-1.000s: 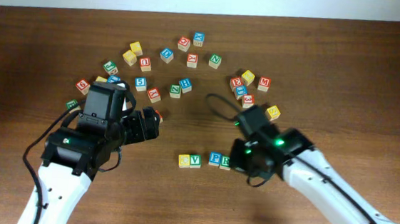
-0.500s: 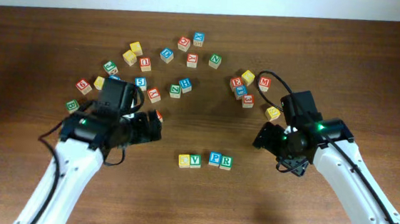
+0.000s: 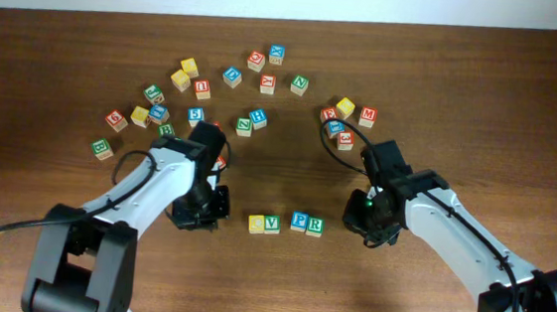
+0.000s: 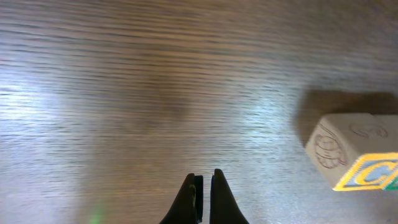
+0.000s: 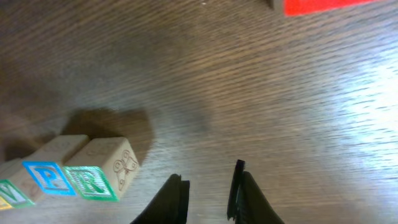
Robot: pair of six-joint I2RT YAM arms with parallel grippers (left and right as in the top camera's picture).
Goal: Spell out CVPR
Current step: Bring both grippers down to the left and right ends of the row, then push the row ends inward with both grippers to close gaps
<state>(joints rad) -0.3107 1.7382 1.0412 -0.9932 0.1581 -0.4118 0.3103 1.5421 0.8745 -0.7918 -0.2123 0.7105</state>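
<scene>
C (image 3: 256, 222), V (image 3: 272, 223), P (image 3: 299, 220), R (image 3: 314, 225) lined up on table (image 3: 268, 285), still a gap between V and P. My right end effector (image 5: 208, 186) came down beside R, empty; left end effector (image 4: 203, 190) clenched, empty.

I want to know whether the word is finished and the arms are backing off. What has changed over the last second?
The right hand moved right past the R cube, came down, and now sits just right of it, holding nothing. The left hand came toward the near edge of the table, ending left of the C cube, also empty. All four letters, V and P included, stayed put.
</scene>
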